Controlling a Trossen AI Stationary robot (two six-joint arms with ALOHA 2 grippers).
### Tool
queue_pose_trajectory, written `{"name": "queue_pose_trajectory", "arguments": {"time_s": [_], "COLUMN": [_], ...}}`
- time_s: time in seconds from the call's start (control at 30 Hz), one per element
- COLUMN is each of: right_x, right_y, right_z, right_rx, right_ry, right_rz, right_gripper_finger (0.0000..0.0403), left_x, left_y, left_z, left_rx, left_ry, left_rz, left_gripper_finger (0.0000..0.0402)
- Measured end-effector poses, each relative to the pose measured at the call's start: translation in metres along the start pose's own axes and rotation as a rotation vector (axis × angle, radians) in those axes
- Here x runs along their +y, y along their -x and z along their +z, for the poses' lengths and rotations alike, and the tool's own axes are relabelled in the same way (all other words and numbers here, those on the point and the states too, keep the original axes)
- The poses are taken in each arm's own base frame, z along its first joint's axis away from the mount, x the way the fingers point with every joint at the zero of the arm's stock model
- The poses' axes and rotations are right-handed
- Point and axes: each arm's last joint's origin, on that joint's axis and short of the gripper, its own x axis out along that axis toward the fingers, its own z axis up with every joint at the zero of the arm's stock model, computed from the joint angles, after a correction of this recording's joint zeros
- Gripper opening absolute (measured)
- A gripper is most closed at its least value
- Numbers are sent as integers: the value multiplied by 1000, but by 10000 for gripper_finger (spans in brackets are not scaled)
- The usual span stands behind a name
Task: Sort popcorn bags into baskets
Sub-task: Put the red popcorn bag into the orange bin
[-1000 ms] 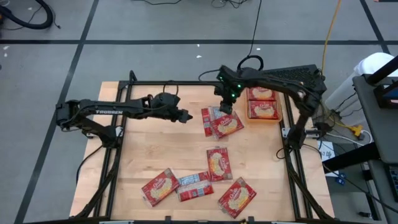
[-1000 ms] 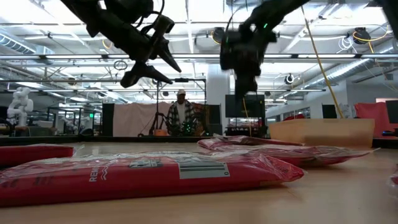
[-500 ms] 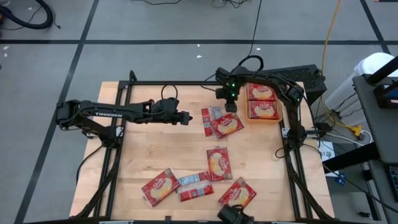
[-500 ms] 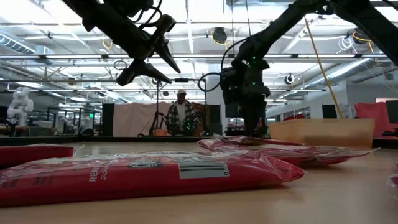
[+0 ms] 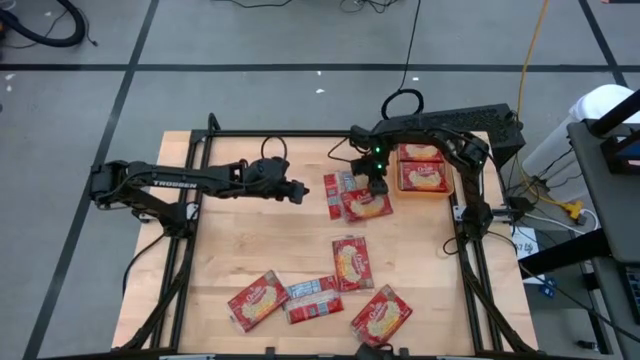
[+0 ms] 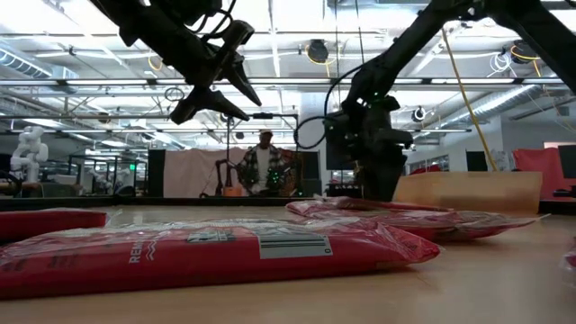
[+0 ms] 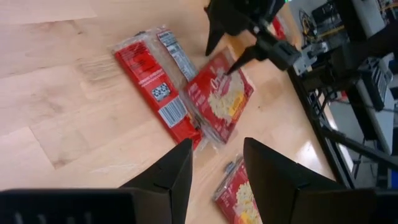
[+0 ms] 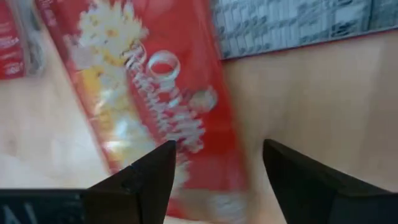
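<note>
Right tool (image 5: 376,187) spread wide, low over flat red plastic popcorn bag (image 5: 366,204) lying face-up on tabletop (image 5: 250,240) beside translucent orange basket (image 5: 424,171). Probably light, floppy, slippery; best pinched at an edge.

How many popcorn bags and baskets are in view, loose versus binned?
Flat red popcorn bags loose on the wooden table: 6
Flat red popcorn bags in the basket, visible from above: 2
Shallow translucent orange plastic basket: 1
Total: 9 things, 8 of them bags
</note>
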Motion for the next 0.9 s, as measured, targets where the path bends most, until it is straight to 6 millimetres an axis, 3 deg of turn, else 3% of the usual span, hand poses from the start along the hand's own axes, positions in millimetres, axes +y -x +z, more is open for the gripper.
{"name": "queue_pose_trajectory", "arguments": {"time_s": [0.2,0.47,0.67,0.9], "right_x": [7,21,37,66], "right_y": [-23,-33,-21,20], "right_z": [-6,-6,-3,0], "right_rx": [25,30,-24,-146], "right_ry": [4,-51,-129,-106], "right_rz": [-10,86,135,64], "right_gripper_finger": [179,15,6,0], "left_x": [1,2,4,1], "left_y": [0,0,0,0], "left_z": [-2,-1,2,5], "left_rx": [38,52,62,45], "left_ry": [-30,-56,-45,-15], "left_rz": [1,-7,-22,-62], "left_gripper_finger": [145,145,145,146]}}
